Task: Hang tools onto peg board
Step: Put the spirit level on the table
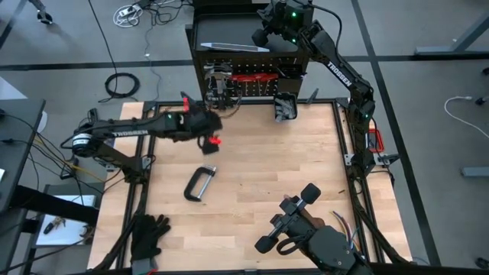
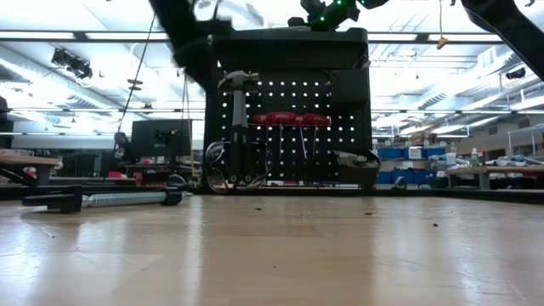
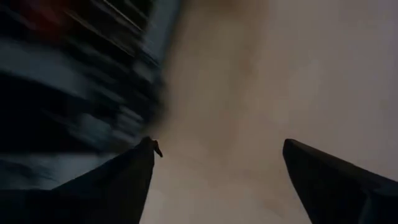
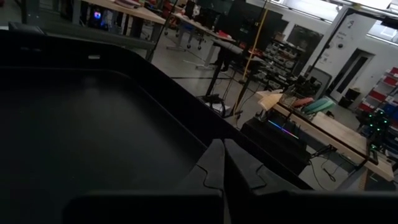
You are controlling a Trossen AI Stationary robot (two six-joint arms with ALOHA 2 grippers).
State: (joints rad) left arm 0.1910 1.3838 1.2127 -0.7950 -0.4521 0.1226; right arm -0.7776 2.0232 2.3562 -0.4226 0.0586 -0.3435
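My left gripper (image 1: 216, 130) hung by the peg board (image 1: 252, 80), jaws spread and empty; the C-clamp (image 1: 200, 184) lay nearer me on the surface (image 1: 260, 164), long axis slanting, far from my right arm.

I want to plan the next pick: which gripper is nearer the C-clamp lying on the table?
Left. The left gripper hangs open just above the C-clamp, near the peg board; the right gripper sits shut behind the board.

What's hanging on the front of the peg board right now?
On the peg board a hammer hangs at the left, with red-handled tools beside it and a small bin at the right. What lies inside the bin is grey and can be seen from above.
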